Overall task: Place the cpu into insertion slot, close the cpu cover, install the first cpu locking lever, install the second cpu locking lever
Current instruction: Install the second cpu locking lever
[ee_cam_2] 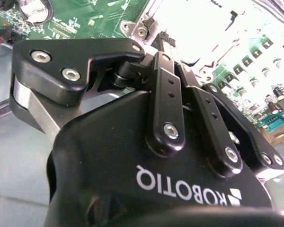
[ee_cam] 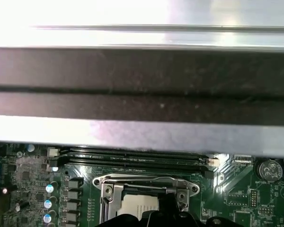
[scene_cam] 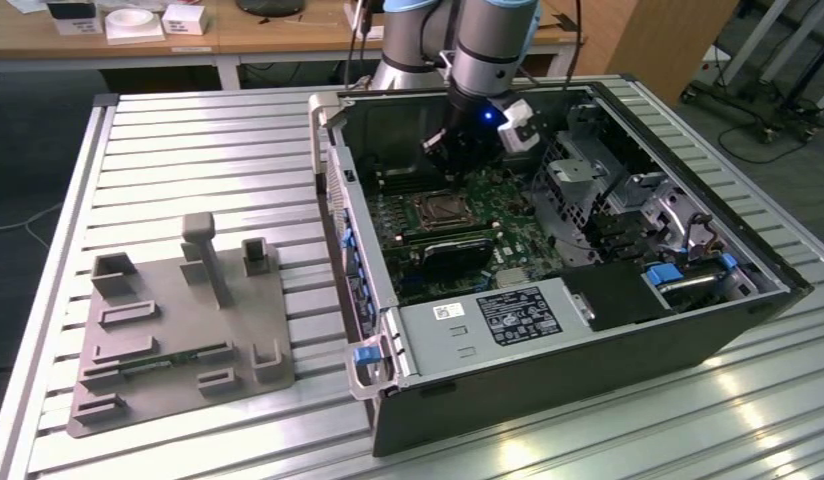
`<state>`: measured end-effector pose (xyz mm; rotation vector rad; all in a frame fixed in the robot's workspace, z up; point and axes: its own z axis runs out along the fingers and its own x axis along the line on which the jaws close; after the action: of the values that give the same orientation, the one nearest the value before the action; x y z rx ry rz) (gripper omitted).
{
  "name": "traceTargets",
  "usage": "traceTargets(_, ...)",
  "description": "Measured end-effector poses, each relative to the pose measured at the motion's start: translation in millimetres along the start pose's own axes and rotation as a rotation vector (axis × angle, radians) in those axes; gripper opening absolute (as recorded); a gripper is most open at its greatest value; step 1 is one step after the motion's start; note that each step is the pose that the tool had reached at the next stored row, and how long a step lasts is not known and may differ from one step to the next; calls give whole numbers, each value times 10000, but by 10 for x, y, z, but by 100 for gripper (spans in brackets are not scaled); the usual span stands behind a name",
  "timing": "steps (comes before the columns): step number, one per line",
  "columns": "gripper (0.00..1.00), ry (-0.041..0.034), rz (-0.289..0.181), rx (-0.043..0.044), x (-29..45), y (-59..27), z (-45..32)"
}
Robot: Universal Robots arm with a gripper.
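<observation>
— CPU (ee_cam: 139,205) status? Where is it sitting?

— I'm seeing a pale square lying in the insertion slot (scene_cam: 443,212), inside the open computer case (scene_cam: 385,400). I'm hovering the gripper (scene_cam: 455,150) just above it, over the motherboard (scene_cam: 512,215).

— Jaws?

— I'm looking at fingers (ee_cam_2: 163,101) drawn together; whether they're pinching anything, I cannot tell.

— Handling?

— I'm judging it light, rigid, slick-topped and fragile underneath. I'm favouring opposite edges only, keeping it flat, never forcing.

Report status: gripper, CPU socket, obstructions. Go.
Gripper inside the open computer case, low over the motherboard, just beyond the insertion slot. Socket's metal frame visible directly below gripper in first wrist view. Memory slots run alongside it.
</observation>
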<state>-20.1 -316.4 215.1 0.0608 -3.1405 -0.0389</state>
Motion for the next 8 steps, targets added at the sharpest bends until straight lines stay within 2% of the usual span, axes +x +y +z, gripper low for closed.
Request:
traceTargets(2,10,0,-1,0,0,0,-23)
traceTargets(8,10,0,-5,13,1,-36,-28)
